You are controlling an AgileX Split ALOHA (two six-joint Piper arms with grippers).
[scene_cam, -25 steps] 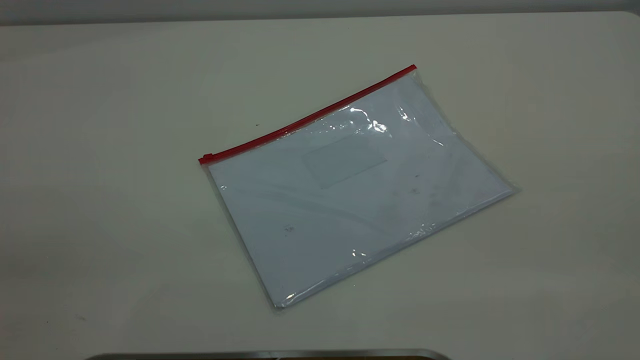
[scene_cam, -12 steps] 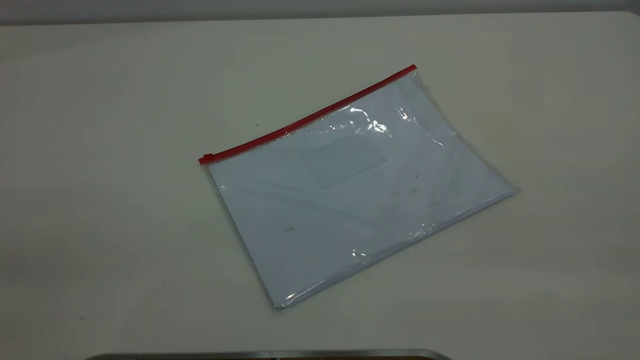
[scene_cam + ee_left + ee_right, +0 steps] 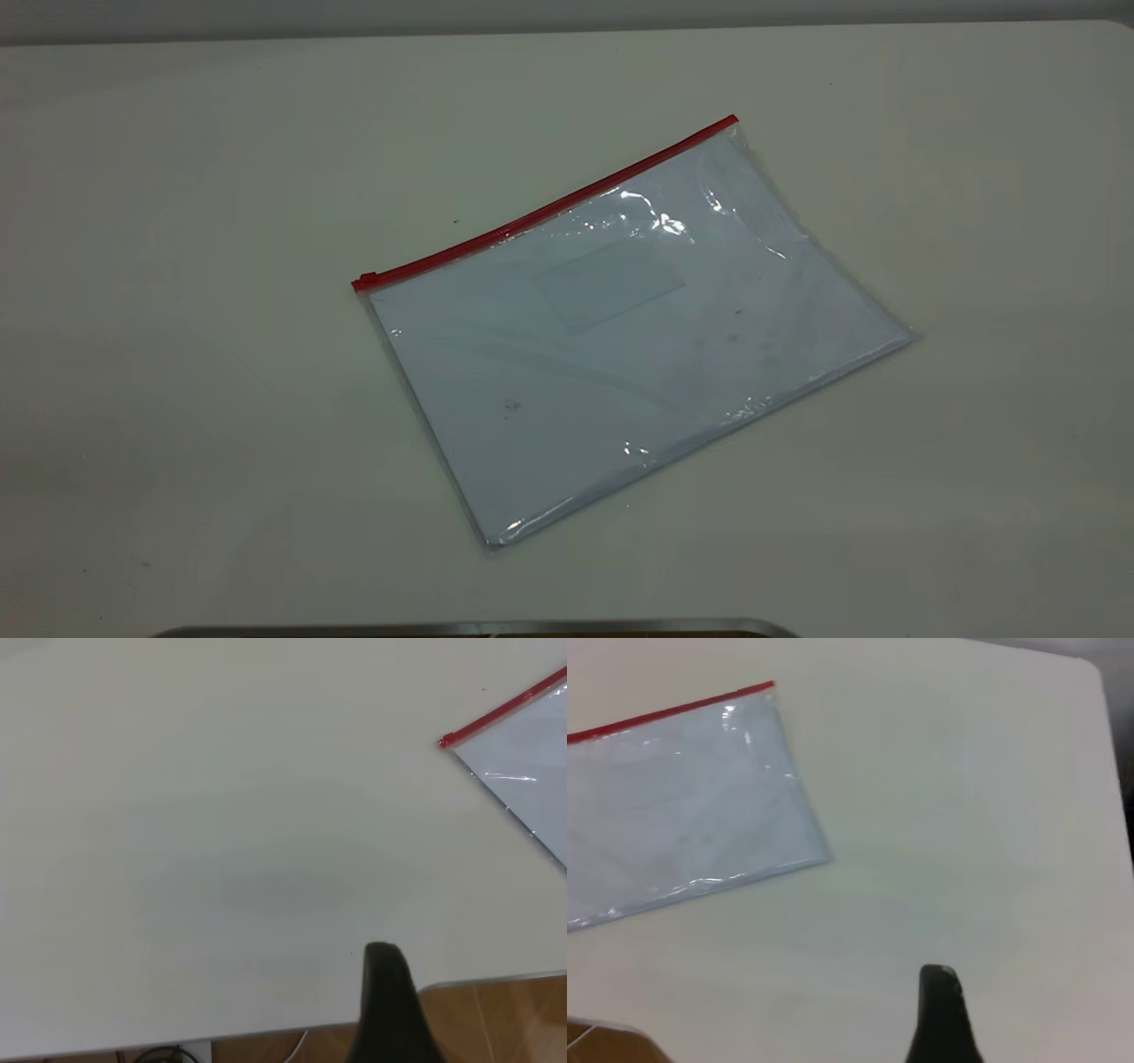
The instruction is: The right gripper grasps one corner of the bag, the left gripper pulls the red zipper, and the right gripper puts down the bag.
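Note:
The bag [image 3: 620,337] lies flat on the white table, clear and bluish-white, turned at an angle. The red zipper [image 3: 549,211] runs along its far long edge, with the slider tab [image 3: 365,281] at the left end. Neither gripper shows in the exterior view. In the left wrist view the left gripper [image 3: 383,957] is open, with only one black finger in sight, over the table's near edge, far from the bag's zipper corner [image 3: 452,742]. In the right wrist view the right gripper [image 3: 939,979] is also open, with one black finger in sight over bare table, well away from the bag [image 3: 682,806].
A metal strip [image 3: 478,627] runs along the bottom edge of the exterior view. Wooden floor [image 3: 496,1019] shows beyond the table edge in the left wrist view. The table's rounded corner [image 3: 1090,673] shows in the right wrist view.

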